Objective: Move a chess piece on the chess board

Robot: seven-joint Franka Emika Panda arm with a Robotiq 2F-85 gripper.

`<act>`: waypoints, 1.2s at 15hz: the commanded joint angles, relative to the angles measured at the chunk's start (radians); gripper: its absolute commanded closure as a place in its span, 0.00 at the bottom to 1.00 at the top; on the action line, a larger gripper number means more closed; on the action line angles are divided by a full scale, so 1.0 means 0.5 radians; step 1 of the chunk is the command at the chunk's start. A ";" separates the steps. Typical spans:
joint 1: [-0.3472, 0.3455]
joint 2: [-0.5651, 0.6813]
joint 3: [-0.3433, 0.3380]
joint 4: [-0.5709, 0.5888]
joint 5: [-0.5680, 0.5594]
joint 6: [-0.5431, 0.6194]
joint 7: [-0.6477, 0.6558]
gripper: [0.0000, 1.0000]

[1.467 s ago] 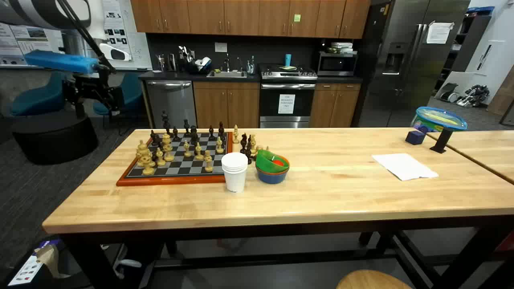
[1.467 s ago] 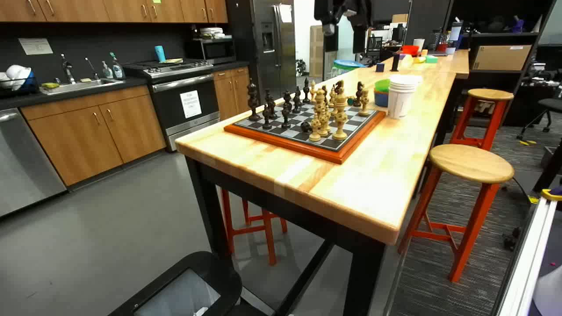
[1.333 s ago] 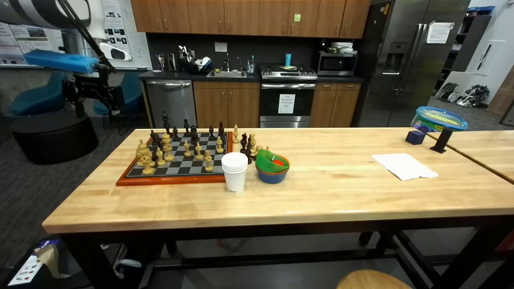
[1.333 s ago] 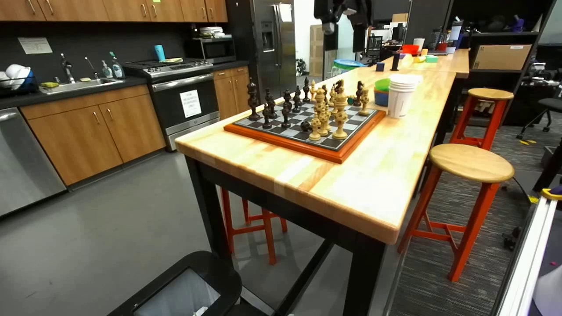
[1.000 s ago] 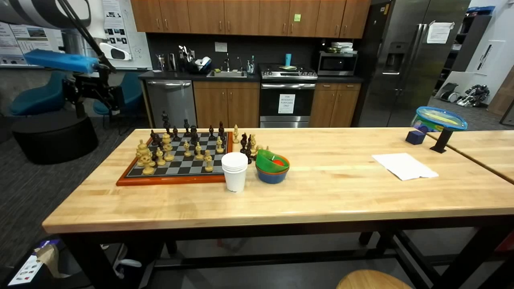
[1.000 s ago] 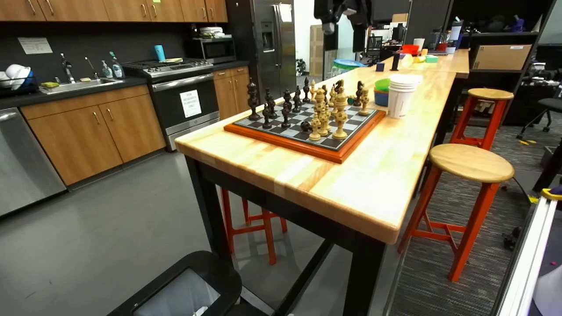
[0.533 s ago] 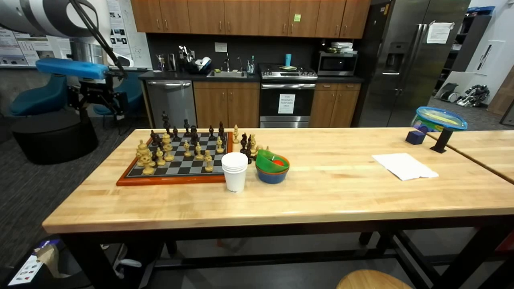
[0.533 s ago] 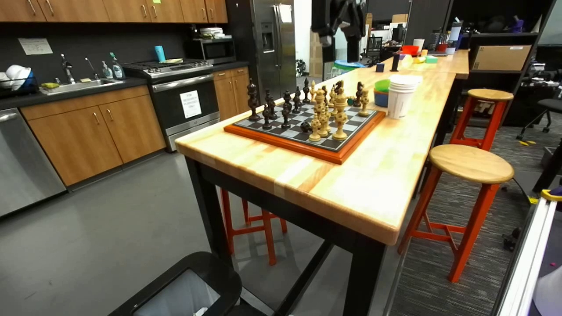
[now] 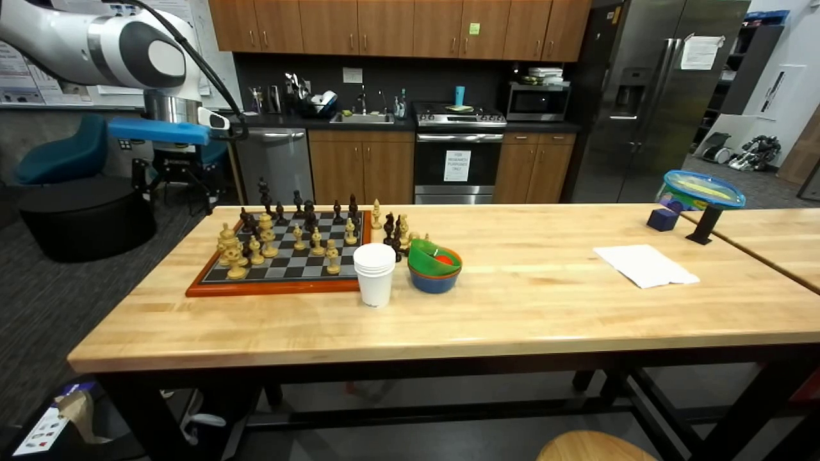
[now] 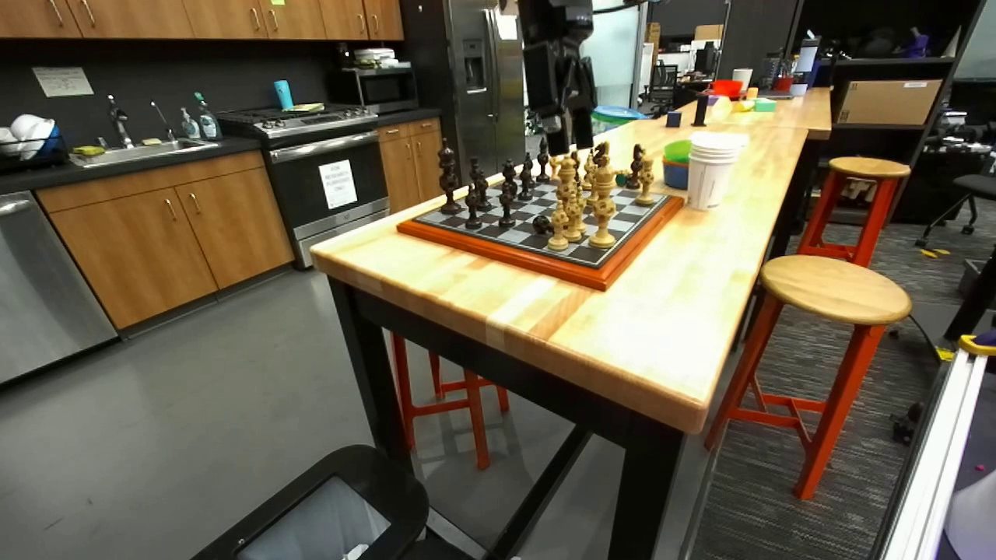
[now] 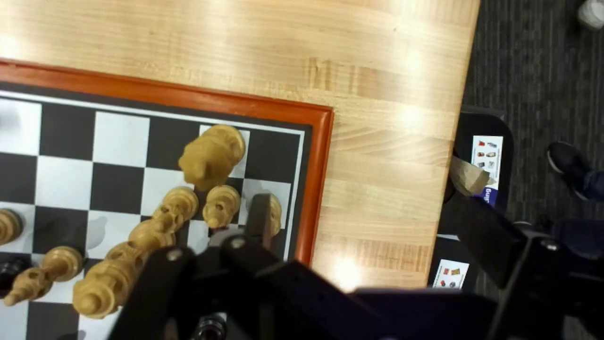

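The chess board [image 9: 275,289] lies on the wooden table with its reddish-brown border; it also shows in an exterior view [image 10: 506,257] and in the wrist view [image 11: 165,92]. Light and dark chess pieces stand on it, among them a light piece near the front edge [image 9: 333,257] and a tall dark piece [image 10: 448,179]. One dark piece [image 10: 542,225] lies tipped over. My gripper [image 9: 178,195] is open and empty, above the table's end of the board. In the wrist view my gripper [image 11: 375,224] has its fingers wide apart; one finger partly covers a light piece [image 11: 275,216].
A stack of white cups [image 9: 375,275] stands at the board's corner, beside nested bowls [image 9: 434,282]. More pieces [image 9: 389,228] stand off the board by its edge. White paper [image 9: 646,265], a purple block [image 9: 662,219] and a black stand [image 9: 705,224] are farther along.
My arm and gripper have moved lower and closer to the board, to the right in an exterior view, and the gripper has turned. The pieces have not visibly moved.
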 commanded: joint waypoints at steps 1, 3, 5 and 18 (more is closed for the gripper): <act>-0.011 0.124 0.008 0.125 -0.062 0.035 -0.257 0.00; -0.024 0.160 0.006 0.146 -0.034 0.096 -0.525 0.00; -0.045 0.183 0.002 0.164 0.016 0.122 -0.785 0.00; -0.068 0.259 0.013 0.133 0.011 0.142 -0.993 0.00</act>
